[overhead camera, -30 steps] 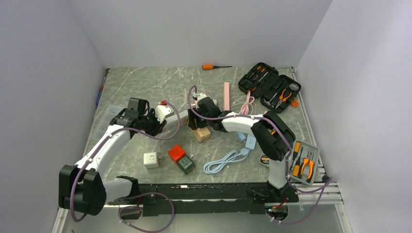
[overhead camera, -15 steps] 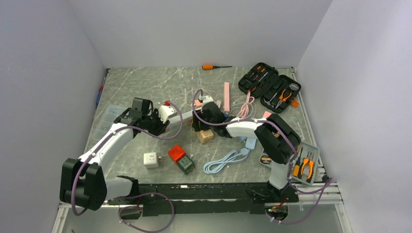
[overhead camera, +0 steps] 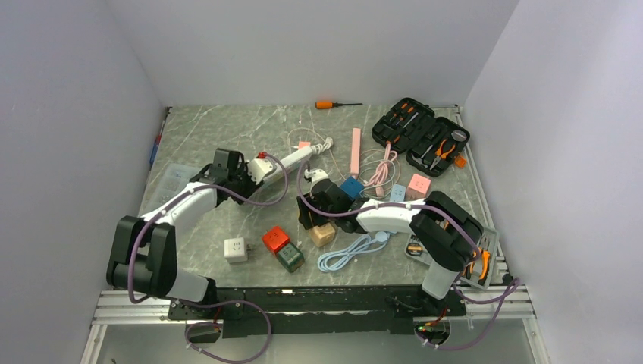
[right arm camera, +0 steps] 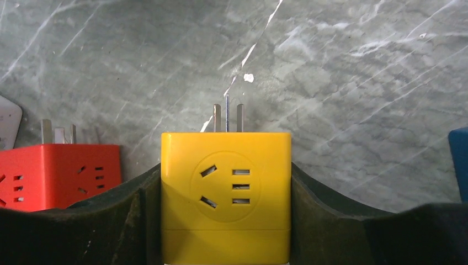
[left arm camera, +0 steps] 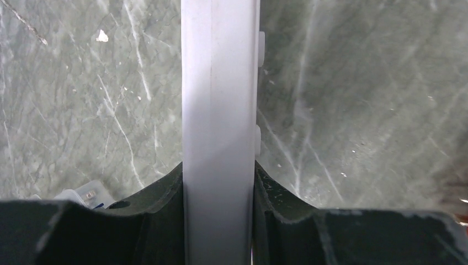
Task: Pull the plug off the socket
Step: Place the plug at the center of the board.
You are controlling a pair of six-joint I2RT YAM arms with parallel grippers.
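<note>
Nearest to me, by the front edge of the grey-green marble table (overhead camera: 227, 129), sit a small white cube adapter (overhead camera: 236, 249), a red cube adapter (overhead camera: 275, 239) with a dark green cube adapter (overhead camera: 290, 258) just beside it, and a coiled pale-blue cable (overhead camera: 349, 252) to their right.

Just beyond those, my right gripper (right arm camera: 225, 171) has its black fingers (right arm camera: 138, 215) pressed against both sides of the yellow cube plug adapter (right arm camera: 226, 221), jaws about halfway apart with the cube filling the gap. Its three metal prongs (right arm camera: 227, 113) stick out bare over the marble, plugged into nothing. In the wrist view the red cube shows just to the left of it.

Further back and to the left, my left gripper (left arm camera: 219, 176) is clamped narrowly on the long white power strip (left arm camera: 219, 83), which runs away from the fingers towards the back right. The strip and the yellow plug are well apart. I cannot tell whether the strip's far end rests on the table.

Behind the right arm lie a dark blue cube (overhead camera: 351, 187), a pink cube (overhead camera: 418, 184) and a slim pink strip (overhead camera: 354, 149). At the far edge are an open black tool case (overhead camera: 421, 135) and an orange-handled screwdriver (overhead camera: 334, 104).
</note>
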